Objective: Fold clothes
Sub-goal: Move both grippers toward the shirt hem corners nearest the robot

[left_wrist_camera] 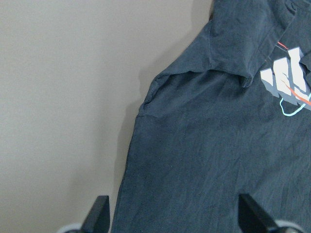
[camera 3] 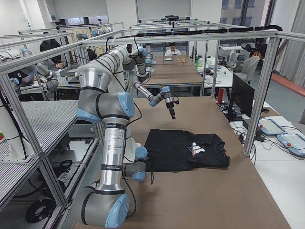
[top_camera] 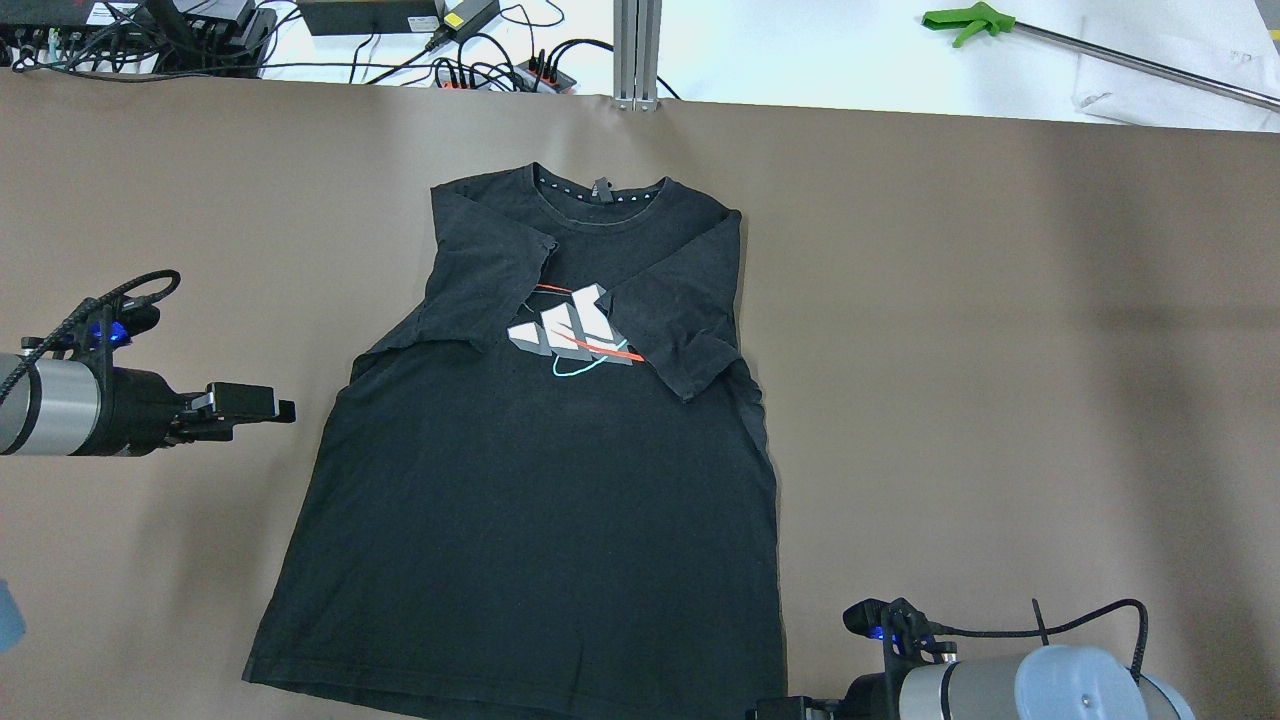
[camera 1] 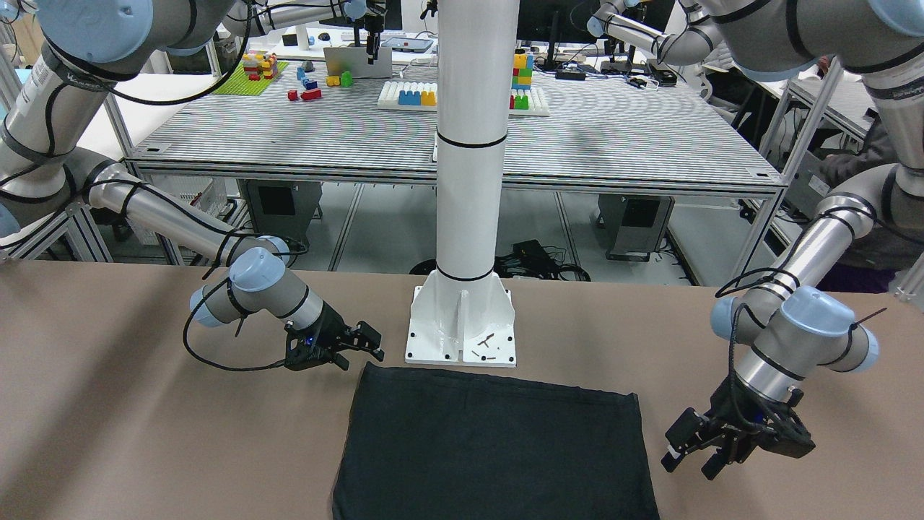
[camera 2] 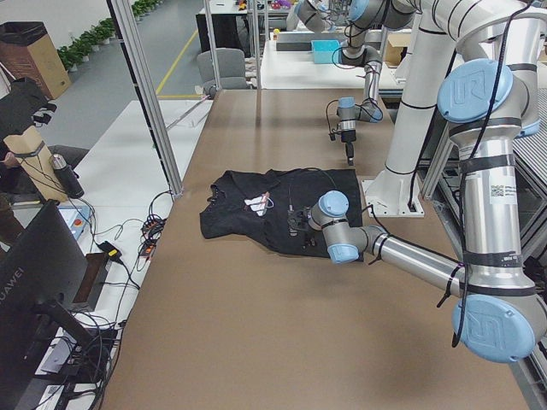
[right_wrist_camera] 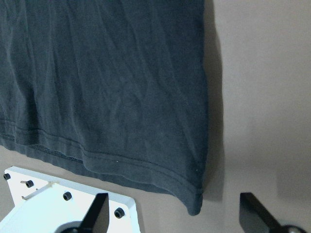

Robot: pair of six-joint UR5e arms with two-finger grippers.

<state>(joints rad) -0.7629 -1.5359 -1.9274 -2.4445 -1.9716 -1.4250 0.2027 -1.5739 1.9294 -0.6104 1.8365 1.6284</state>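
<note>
My right gripper point(camera 1: 363, 348) is cut off at the overhead view's bottom edge, and the front view shows only the hem half of the black soft-fabric T-shirt point(top_camera: 520, 500) with a white-and-red chest print. It lies flat on the brown table point(top_camera: 1000, 350), sleeves folded in. Its long axis runs away from me, collar far, hem by the white metal pole base point(camera 1: 462, 325). My left gripper point(top_camera: 285, 408) and my right both have their fingers spread, holding nothing.

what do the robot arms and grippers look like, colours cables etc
The left arm and right arm are silver-grey tubes with pale blue joint caps, black bands and black cables strapped along them. The left gripper and right gripper are black and two-fingered, each with a small blue light near its base.
</note>
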